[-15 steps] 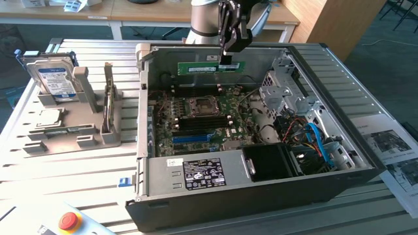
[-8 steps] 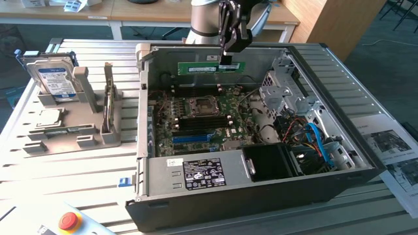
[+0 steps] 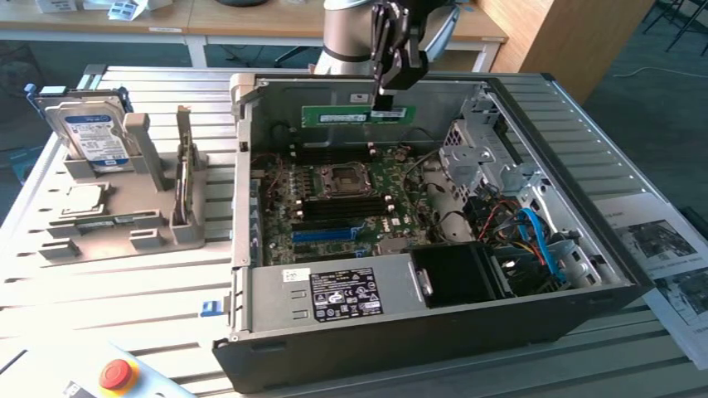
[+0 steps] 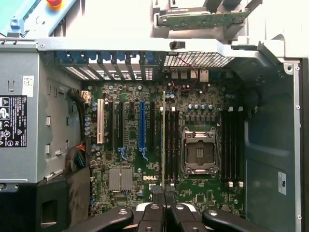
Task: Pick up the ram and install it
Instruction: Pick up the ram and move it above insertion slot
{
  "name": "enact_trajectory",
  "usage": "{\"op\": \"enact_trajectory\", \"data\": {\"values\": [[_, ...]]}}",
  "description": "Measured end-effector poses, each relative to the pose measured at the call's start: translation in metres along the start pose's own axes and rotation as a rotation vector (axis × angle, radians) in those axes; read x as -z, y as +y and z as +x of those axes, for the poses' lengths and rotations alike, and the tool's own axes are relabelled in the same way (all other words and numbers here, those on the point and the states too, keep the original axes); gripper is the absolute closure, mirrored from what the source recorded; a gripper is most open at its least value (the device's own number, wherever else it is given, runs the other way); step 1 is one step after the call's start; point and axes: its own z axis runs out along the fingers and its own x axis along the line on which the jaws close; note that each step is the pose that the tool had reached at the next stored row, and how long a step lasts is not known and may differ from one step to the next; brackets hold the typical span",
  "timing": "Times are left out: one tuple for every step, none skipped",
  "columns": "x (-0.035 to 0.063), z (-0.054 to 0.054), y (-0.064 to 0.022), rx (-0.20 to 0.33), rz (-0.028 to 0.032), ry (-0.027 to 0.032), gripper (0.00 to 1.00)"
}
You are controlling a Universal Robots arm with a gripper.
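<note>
My gripper (image 3: 387, 104) is shut on the ram (image 3: 351, 115), a long green stick held level on its edge above the back of the open computer case (image 3: 252, 274). In the wrist view the ram (image 4: 163, 140) appears edge-on as a thin line running out from the gripper (image 4: 164, 195). It hangs over the motherboard (image 4: 130, 145), in line with the black memory slots (image 4: 172, 145) beside the bare processor socket (image 4: 198, 152). A second green stick (image 3: 184, 170) stands on edge in the grey fixture (image 3: 99, 236) at the exterior view's left.
The fixture also carries a hard drive (image 3: 94, 137) and a square silver processor chip (image 3: 83, 199). Inside the case are a power supply (image 3: 332, 294), blue cables (image 3: 542, 236) and a drive cage (image 3: 487, 153). A red stop button (image 3: 116, 375) sits near the table's front. Paper sheets (image 3: 664, 249) lie at the right.
</note>
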Motion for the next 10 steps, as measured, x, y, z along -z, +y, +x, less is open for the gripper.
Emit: {"op": "enact_trajectory", "data": {"values": [[-0.0018, 0.000, 0.0000, 0.000, 0.0000, 0.0000, 0.89], [-0.0035, 0.000, -0.0001, 0.000, -0.0001, 0.0001, 0.89], [-0.0055, 0.000, -0.0002, 0.000, 0.0000, 0.0000, 0.89], [-0.0073, 0.000, -0.0002, 0.000, 0.0000, -0.0001, 0.89], [-0.0091, 0.000, -0.0003, 0.000, 0.0000, -0.0001, 0.89], [-0.0109, 0.000, -0.0003, 0.000, 0.0001, 0.0000, 0.89], [-0.0127, 0.000, -0.0004, 0.000, 0.0000, 0.0000, 0.89], [-0.0145, 0.000, -0.0005, 0.000, 0.0001, 0.0000, 0.89], [-0.0162, 0.000, -0.0005, 0.000, 0.0000, 0.0001, 0.89], [-0.0173, 0.000, -0.0005, 0.000, 0.0000, 0.0001, 0.89]]}}
